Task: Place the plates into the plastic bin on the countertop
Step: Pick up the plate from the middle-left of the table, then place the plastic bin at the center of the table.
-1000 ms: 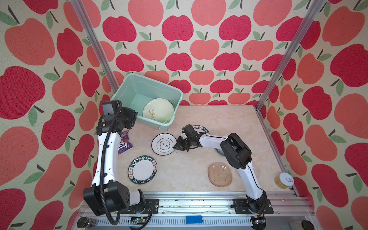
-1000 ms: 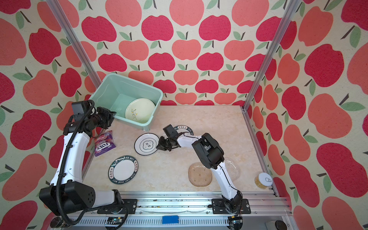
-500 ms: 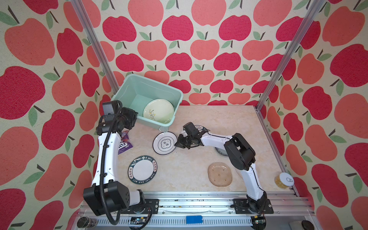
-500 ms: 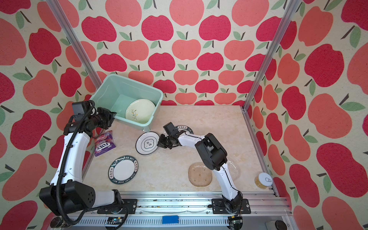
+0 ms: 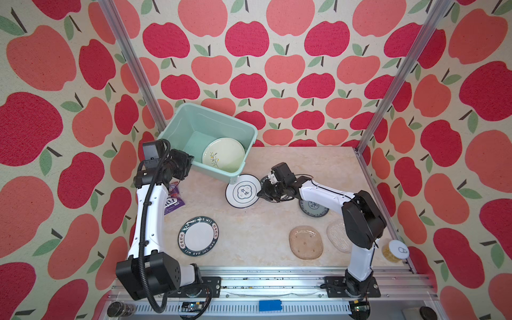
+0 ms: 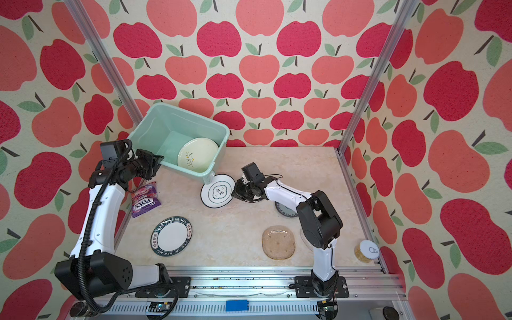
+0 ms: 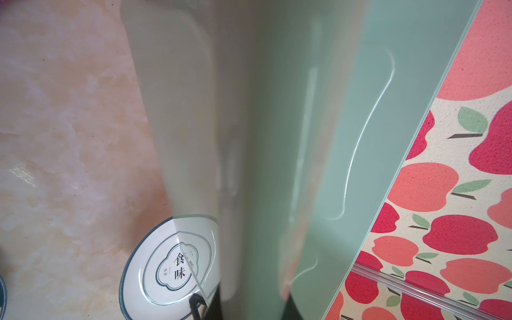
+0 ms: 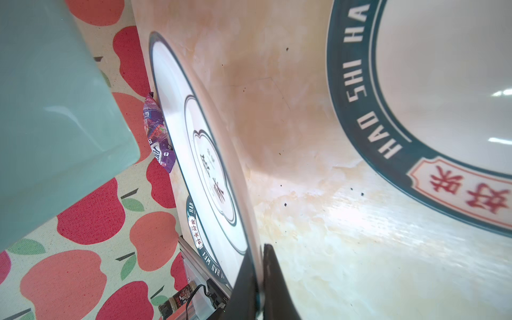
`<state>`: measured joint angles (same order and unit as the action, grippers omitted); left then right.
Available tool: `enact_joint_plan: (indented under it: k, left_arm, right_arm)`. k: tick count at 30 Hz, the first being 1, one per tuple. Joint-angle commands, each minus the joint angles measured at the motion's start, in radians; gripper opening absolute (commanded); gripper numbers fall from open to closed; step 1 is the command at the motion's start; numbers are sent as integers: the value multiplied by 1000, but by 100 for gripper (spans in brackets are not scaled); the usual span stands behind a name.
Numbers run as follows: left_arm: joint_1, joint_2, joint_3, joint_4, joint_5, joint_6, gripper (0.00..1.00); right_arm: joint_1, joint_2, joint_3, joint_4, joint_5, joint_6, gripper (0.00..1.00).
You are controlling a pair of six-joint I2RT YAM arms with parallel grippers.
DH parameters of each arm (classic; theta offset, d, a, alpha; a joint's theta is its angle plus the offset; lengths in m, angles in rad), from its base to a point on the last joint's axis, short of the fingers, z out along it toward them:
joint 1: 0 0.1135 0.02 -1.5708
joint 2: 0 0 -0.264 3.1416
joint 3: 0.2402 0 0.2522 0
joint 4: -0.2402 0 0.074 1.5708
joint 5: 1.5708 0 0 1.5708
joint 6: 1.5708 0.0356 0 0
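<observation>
Plate in your grip: the white plate with the black emblem point(image 5: 241, 191) is outside the bin, just beside its near corner.
Right end effector: your right end effector point(image 5: 261, 191) pinches that plate's rim; your right wrist view shows the thin edge between two dark fingers point(image 8: 243, 288).
Bin: the mint-green plastic bin point(image 5: 205, 124) sits at the back left of the beige marble surface point(image 5: 249, 230). The pale-green leaf-sprig plate point(image 5: 224, 155) lies inside it.
Left end effector: your left end effector point(image 5: 189, 163) is pinched on the bin's near left rim.
Plates on the surface: the white plate with the dark lettered rim point(image 5: 198, 235) lies near the front left. The second lettered-rim plate point(image 8: 443, 69) lies under your right end effector. The teal floral plate point(image 5: 314, 207), tan squarish plate point(image 5: 306, 242) and clear glass plate point(image 5: 336, 235) lie on the right side.
Other things: the purple candy bag point(image 5: 173, 201) is by your left arm; the yellow can with a white lid point(image 5: 394, 250) is at the front right corner.
</observation>
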<state>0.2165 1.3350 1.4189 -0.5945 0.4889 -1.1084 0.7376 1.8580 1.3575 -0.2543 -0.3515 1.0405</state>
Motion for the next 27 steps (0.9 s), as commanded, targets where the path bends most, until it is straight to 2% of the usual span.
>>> enact_joint_plan:
  k: [1, 11, 19, 23, 27]
  left_arm:
    - [8, -75, 69, 254, 120, -30, 0]
    - [-19, -72, 90, 250, 140, -10, 0]
    - [-120, -72, 113, 128, 188, 117, 0]
    - [-188, -94, 81, 47, 258, 195, 0]
    - [-228, -134, -3, 16, 323, 223, 0]
  right_arm:
    - [-48, -113, -31, -104, 30, -75, 0]
    - [-255, -274, -54, -314, 72, -205, 0]
    - [-450, -340, -1, -430, 77, -290, 0]
    - [-525, -351, 51, -467, 67, -309, 0]
    - [-566, -349, 93, -490, 60, -315, 0]
